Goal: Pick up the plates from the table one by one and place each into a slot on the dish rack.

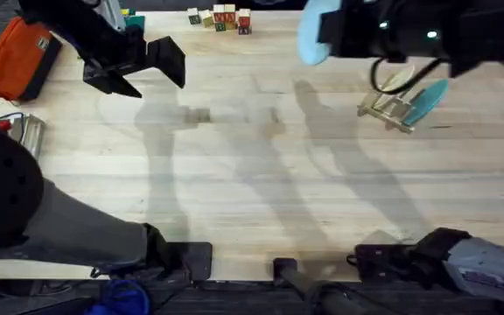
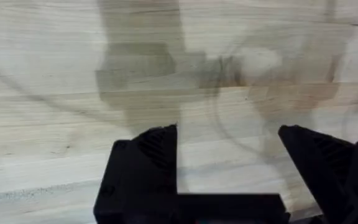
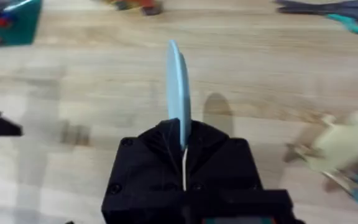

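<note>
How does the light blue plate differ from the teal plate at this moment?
The light blue plate is held edge-on between the right gripper's fingers, above the table; the teal plate already stands tilted in the dish rack. The light blue one is paler, the teal one darker. Both look like small round plates.

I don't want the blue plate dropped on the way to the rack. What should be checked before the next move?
1. Right gripper shut on the blue plate: ok.
2. Plate held on edge, upright: ok.
3. Rack standing on the table: ok.
4. Free slot beside the teal plate and cream plate: cannot tell.
5. Left gripper open, away from the rack: ok.
</note>
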`<act>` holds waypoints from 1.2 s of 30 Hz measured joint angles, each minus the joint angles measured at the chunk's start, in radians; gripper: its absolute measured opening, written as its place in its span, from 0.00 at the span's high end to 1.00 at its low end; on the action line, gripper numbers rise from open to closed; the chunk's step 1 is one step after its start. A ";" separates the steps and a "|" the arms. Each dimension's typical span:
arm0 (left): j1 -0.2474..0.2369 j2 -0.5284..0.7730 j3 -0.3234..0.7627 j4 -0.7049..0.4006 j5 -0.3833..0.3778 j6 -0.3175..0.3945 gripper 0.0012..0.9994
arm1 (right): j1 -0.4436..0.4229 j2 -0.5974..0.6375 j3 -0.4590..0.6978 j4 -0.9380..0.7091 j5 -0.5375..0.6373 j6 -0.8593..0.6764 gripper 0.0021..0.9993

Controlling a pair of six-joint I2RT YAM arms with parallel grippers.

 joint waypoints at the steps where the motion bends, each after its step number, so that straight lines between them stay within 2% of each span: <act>1: 0.000 0.000 0.000 0.000 0.000 0.000 0.00 | 0.000 -0.013 0.008 -0.026 0.028 0.007 0.97; 15: 0.000 0.000 0.000 0.000 0.000 0.000 0.00 | 0.000 -0.122 0.102 -0.290 0.288 0.149 0.97; 25: 0.000 0.000 0.000 -0.037 -0.001 0.000 0.00 | -0.001 -0.128 0.142 -0.425 0.389 0.356 0.97; 36: 0.000 0.000 0.000 -0.045 0.000 0.000 0.00 | -0.019 -0.128 0.166 -0.568 0.440 0.571 0.97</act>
